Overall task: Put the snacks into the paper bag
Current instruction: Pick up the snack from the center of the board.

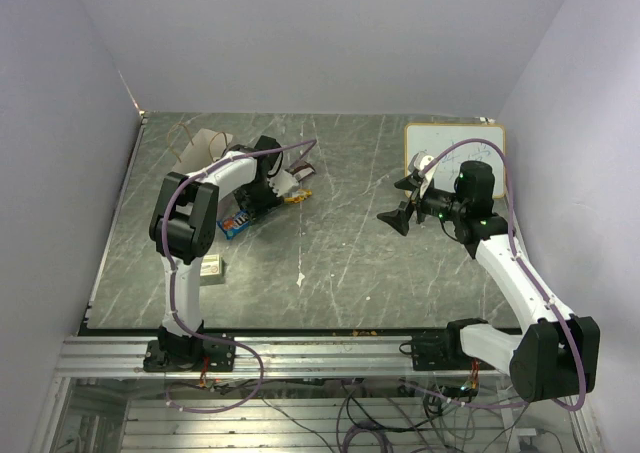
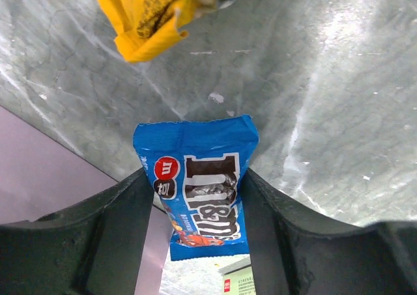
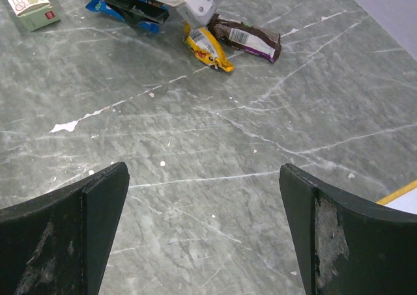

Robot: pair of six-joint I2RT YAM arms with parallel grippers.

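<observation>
My left gripper is closing around a blue candy packet, with a jaw on each side; it also shows in the top view and the right wrist view. A yellow packet lies just beyond it. A dark purple-brown bar lies behind that. The pale pinkish paper bag is at the back left, partly hidden by the left arm. My right gripper is open and empty above bare table. Other snacks are out of view.
A pale beige box with a red mark lies near the left arm's base side. A white framed whiteboard lies at the back right, behind the right gripper. Walls close in the table's left, back and right.
</observation>
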